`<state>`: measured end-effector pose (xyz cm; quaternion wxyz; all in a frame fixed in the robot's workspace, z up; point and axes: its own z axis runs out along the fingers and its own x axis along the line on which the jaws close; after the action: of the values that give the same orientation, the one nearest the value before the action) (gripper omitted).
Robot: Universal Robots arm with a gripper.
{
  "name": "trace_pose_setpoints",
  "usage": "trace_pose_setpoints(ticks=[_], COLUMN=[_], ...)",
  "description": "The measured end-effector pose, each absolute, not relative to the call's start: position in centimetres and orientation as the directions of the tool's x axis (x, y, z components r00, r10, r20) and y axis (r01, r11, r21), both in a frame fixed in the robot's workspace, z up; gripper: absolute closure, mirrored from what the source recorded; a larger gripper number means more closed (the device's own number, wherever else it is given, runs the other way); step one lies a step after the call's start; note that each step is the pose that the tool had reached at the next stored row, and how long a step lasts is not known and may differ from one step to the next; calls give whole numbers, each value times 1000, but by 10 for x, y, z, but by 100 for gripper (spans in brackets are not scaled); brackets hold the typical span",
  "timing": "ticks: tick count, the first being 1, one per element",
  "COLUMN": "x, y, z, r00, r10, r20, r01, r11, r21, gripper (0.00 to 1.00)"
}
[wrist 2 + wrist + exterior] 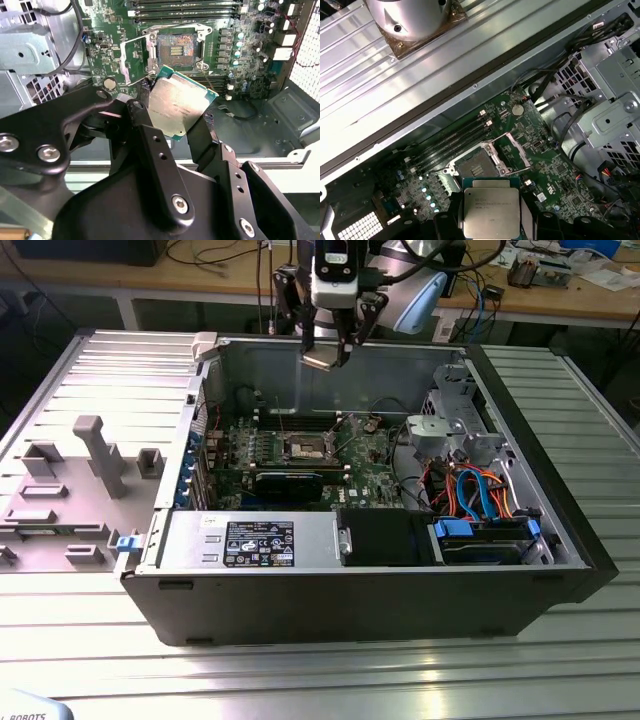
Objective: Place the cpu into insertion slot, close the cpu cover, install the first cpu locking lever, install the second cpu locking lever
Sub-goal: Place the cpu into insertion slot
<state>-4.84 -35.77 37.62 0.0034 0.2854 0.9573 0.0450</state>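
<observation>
The black two-fingered hand [176, 117] grips the small square silver-grey cpu [182, 100] by two opposite edges, metal top facing the wrist cameras. The cpu hangs above the open dark square insertion slot [176, 47], its edges askew from the slot's. The thin silvery cpu cover [132, 59] stands flipped open just beside the slot.

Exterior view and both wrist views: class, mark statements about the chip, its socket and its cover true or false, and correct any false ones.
1. The black gripper grips the small square silver-topped cpu. True.
2. The cpu sits in the square dark insertion slot. False: the slot is empty; the cpu hangs above the green motherboard.
3. The thin silvery cpu cover lies shut over the slot. False: it stands open beside it.
4. The dark computer case lies open on its side. True.
</observation>
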Motion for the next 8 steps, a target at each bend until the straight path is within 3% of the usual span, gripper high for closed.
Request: trace_pose_setpoints(ticks=[8], x=[-49], y=[-358], z=[375], r00=[-755], r10=[655], r20=[19], r01=[654], r11=[751], r21=[88], gripper=[45])
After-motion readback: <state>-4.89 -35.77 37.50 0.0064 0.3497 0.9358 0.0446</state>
